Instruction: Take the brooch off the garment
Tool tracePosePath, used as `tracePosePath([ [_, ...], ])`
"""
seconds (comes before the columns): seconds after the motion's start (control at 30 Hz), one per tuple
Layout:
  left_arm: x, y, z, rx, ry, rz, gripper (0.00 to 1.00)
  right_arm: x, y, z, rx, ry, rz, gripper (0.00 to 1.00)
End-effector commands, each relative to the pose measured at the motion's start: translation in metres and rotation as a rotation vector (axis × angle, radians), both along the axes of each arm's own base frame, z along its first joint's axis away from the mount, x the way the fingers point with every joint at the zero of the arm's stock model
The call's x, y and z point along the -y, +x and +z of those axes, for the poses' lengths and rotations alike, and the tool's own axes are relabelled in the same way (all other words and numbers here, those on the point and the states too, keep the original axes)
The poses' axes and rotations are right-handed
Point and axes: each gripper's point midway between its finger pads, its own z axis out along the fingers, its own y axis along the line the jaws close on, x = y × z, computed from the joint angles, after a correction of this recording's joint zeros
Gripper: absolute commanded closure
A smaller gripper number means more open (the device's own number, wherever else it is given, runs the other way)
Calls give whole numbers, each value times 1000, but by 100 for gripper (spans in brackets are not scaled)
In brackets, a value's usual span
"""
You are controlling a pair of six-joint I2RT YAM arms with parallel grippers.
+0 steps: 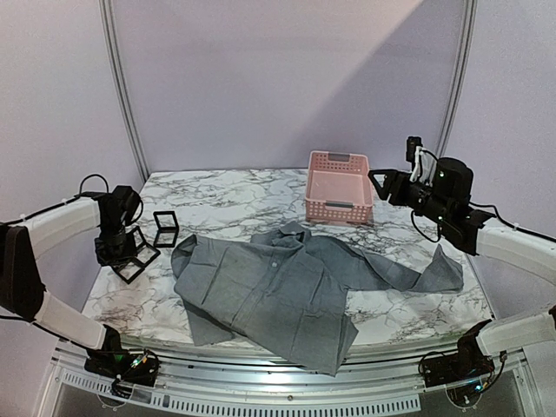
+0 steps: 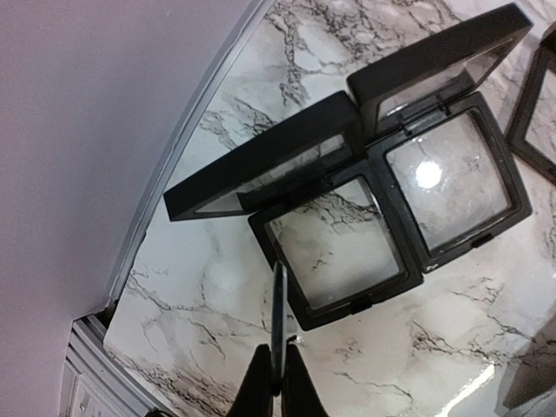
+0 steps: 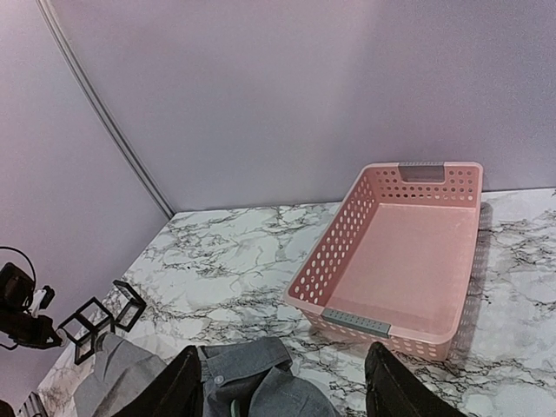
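The garment [image 1: 278, 291], a grey collared shirt with buttons, lies spread over the near middle of the marble worktop [image 1: 408, 313]. Its hem hangs over the near edge, its collar points far, and one sleeve trails out to the right. The brooch cannot be made out on it in any view.

At the left, just beside the shirt's shoulder, black hinged display cases [image 2: 343, 248] with clear windows lie open on the worktop, two of them touching side by side. The left end effector [image 1: 117, 252] hovers over this pair. Its fingers [image 2: 261, 391] look pressed together, and a thin dark sliver rises from where they meet; what it is cannot be told.

At the right, the right end effector [image 1: 380, 178] hangs raised above the worktop, with its fingers [image 3: 174, 387] spread wide and holding nothing. It points toward the pink perforated basket [image 1: 339, 187], which stands just beyond the shirt's collar a little right of the middle, with grey handles on its short ends.
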Motion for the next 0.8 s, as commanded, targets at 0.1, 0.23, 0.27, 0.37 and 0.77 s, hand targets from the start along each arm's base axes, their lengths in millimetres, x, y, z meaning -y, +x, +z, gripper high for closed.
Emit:
tracePosePath([
  [0.1,-7,-1,-8,-25,9,16,96,7,-3,-4,-5,9,-14,38],
  [0.23,-9,-2,-13,-42,4,22,95,9,-5,-5,-5,6,-22,38],
  [0.27,-9,-2,-14,-46,4,21,95,9,-5,-6,-5,6,-22,38],
  [0.37,-10,-2,-19,-66,4,20,95,10,-6,-8,-9,5,-26,38],
  [0.77,-13,-1,-33,-114,9,10,94,15,-9,-9,-7,5,-42,38],
])
